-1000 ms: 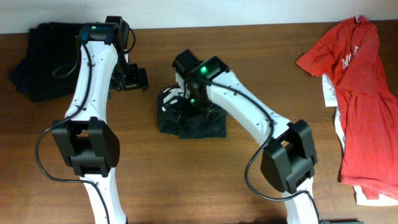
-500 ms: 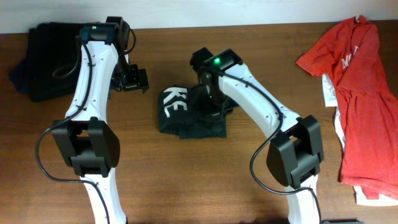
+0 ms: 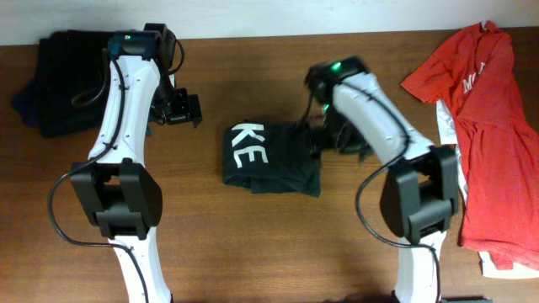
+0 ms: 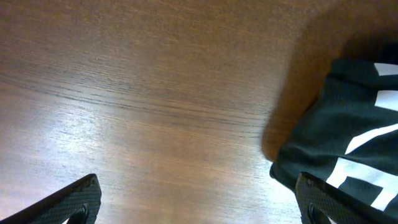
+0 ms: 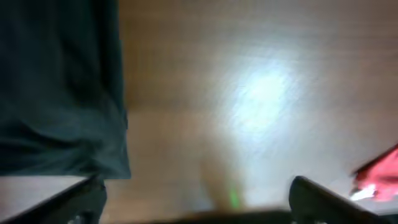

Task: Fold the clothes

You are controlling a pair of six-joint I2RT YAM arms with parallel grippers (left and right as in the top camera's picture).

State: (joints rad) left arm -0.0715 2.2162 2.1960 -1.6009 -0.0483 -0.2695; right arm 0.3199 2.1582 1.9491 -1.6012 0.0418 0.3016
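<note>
The left gripper (image 4: 199,208) hangs over bare wood with its dark fingers spread wide and nothing between them. The right gripper (image 5: 199,202) is likewise parted and empty. Its wrist view is blurred, but it shows only wood between the fingertips.

The surface is a long table (image 3: 253,252) of reddish-brown wood with a fine lengthwise grain and a low sheen. It reflects a soft patch of light under the right gripper. A pale strip (image 3: 337,13), possibly a wall, runs along its far edge.

Two white, black-jointed arms reach in from the near edge, the left arm (image 3: 126,126) and the right arm (image 3: 379,126).

At the table's right end a red short-sleeved T-shirt of soft cloth (image 3: 488,135) with white lettering lies spread and rumpled. White fabric (image 3: 445,126) shows beneath it.

At the far left corner lies a black folded garment (image 3: 59,80), matte and roughly rectangular.

The task's garment, a dark charcoal T-shirt of soft cloth (image 3: 274,160), lies folded into a compact, slightly skewed rectangle at the table's centre, between the two grippers. Its lower edge is creased.

Large white block letters "KE" (image 3: 246,143) are printed on its left part, turned sideways.

The left gripper is apart from the shirt's left edge. The right gripper hangs at its right edge.
</note>
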